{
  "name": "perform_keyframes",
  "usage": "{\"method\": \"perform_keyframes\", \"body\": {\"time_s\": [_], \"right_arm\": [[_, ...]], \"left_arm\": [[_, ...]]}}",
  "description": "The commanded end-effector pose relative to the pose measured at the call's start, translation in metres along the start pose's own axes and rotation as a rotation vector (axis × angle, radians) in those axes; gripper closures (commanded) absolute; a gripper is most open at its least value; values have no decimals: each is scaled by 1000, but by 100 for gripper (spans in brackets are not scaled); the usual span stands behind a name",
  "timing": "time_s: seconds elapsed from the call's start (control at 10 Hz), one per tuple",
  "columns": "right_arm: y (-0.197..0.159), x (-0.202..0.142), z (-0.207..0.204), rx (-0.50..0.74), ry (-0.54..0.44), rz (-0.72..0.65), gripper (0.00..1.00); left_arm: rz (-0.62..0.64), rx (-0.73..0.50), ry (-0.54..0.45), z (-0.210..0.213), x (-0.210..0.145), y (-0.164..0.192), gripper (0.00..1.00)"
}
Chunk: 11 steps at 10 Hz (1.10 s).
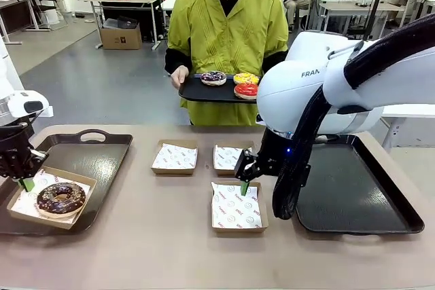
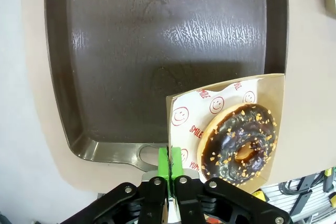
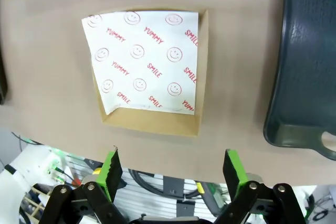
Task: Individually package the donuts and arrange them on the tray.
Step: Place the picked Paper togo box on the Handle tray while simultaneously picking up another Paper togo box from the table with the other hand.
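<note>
Mid-table: three empty paper-lined boxes (image 1: pixel 175 157). Dark tray (image 1: pixel 340 195) lower right. Person at top centre holds black tray (image 1: pixel 194 91) with three donuts (image 1: pixel 246 89). Left tray (image 1: pixel 95 157), lower left, carries box (image 1: pixel 34 216) with chocolate donut (image 1: pixel 61 197).

Left claw (image 1: pixel 26 183): pads pressed together at that box's rim, donut just beside. Right claw (image 1: pixel 245 181): spread wide, empty, above nearest empty box (image 1: pixel 236 207).

The dark chocolate donut (image 1: pixel 61 197) (image 2: pixel 239 142), glossy with coloured sprinkles, lies flat in a paper-lined cardboard box (image 1: pixel 51 221) on the left tray (image 1: pixel 95 161). The other three lie flat and close together on the person's black tray (image 1: pixel 197 92); the purple-brown donut (image 1: pixel 213 77) with white sprinkles at picture left; the yellow donut (image 1: pixel 246 78) beside it; the glossy red donut (image 1: pixel 246 90) touching the yellow.
</note>
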State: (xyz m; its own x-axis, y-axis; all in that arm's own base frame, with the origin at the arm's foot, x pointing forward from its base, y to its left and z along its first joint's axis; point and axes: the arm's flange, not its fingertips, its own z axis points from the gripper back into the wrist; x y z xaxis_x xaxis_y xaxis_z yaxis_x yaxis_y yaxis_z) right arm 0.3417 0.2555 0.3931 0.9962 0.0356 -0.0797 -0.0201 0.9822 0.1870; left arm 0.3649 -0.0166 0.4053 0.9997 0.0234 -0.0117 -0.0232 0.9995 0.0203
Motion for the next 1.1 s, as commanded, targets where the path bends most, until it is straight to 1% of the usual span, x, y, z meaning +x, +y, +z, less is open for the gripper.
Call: {"method": "perform_keyframes", "body": {"time_s": [0.0,0.3,0.6,1.0], "right_arm": [[3,7,-18,-56,12,-55,0],[-3,22,-39,-65,18,-79,0],[1,30,-58,-104,-25,-90,0],[4,32,-69,-132,-87,-74,0]], "left_arm": [[70,-32,-20,-7,11,-4,99],[93,-41,-30,-17,19,-9,99],[90,-38,-14,-33,25,-10,99],[58,-39,-16,-34,26,-11,99]]}}
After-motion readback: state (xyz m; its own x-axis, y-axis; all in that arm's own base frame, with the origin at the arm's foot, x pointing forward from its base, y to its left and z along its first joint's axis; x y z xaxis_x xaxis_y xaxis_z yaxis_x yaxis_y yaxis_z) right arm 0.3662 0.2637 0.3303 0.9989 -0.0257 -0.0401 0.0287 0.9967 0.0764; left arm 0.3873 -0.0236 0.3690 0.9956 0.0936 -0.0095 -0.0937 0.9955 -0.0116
